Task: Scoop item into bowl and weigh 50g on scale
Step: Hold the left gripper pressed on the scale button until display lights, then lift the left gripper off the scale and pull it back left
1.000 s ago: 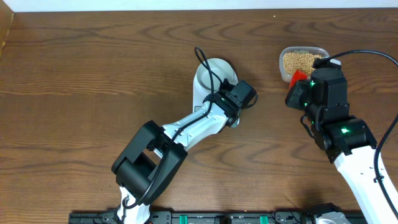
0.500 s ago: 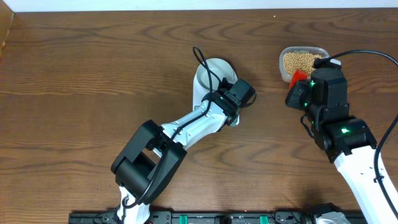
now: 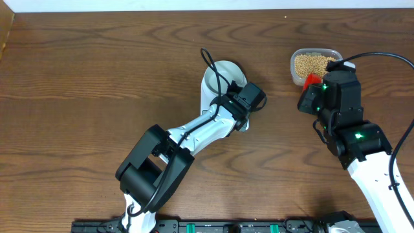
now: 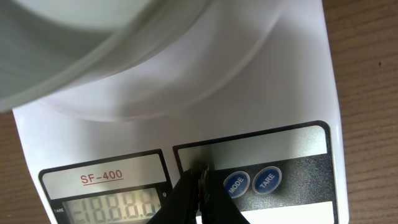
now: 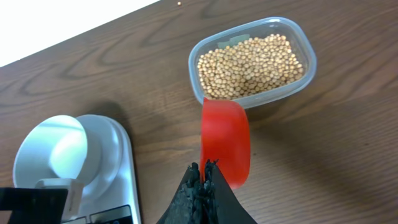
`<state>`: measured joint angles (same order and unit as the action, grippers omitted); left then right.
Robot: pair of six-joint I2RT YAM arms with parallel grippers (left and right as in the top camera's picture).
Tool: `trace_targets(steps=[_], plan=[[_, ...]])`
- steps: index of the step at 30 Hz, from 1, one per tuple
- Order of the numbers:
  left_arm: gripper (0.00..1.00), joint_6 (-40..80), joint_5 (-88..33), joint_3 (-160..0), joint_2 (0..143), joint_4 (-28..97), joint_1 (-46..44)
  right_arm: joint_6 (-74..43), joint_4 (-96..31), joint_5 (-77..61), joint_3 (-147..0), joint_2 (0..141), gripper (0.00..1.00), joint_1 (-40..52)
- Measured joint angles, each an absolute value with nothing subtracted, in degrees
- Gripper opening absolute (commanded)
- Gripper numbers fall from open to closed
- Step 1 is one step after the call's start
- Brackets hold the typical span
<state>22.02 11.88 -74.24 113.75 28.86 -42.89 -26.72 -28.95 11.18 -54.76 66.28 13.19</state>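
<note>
Brown wood-grain tabletop (image 3: pixel 97 77). White scale (image 4: pixel 267 81) sits near the middle, toward the far edge, front panel facing the near edge. Pale bowl (image 5: pixel 31 149) stands on the scale's platform, its inside plain white in the right wrist view. Left pincer (image 4: pixel 200 177) is pressed together with nothing between the fingers, tips down on the scale's front panel, just left of the MODE button (image 4: pixel 236 183); TARE button (image 4: pixel 267 180) is next to that on the right. Display (image 4: pixel 106 208) shows all segments lit under an "SF-400" label. Clear tub (image 5: pixel 308 65) sits toward the far right corner, well apart from the scale, holding a layer of tan beans (image 5: pixel 252 59). Right pincer (image 5: pixel 202 171) is closed, pinching a red scoop (image 5: pixel 227 146), which hangs just on the near side of the tub's rim, above the wood. Cannot tell what is in the scoop; only its red outer wall shows.
</note>
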Motion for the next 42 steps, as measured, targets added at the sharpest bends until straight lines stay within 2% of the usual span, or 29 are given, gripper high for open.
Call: trace_targets(steps=[19,27,42], plan=[[0.07,22.0,11.9,-74.6,113.9,29.7,-42.9,-26.7,-29.5,12.4,-54.8,66.3,0.01,13.2],[0.07,22.0,11.6,-74.2,112.1,36.6,-42.0,-26.7,-30.0,13.1,-54.8,66.3,0.01,13.2],[0.07,22.0,11.2,-73.8,92.3,51.2,-40.2,-26.5,-30.0,15.9,-54.8,66.3,0.01,13.2]])
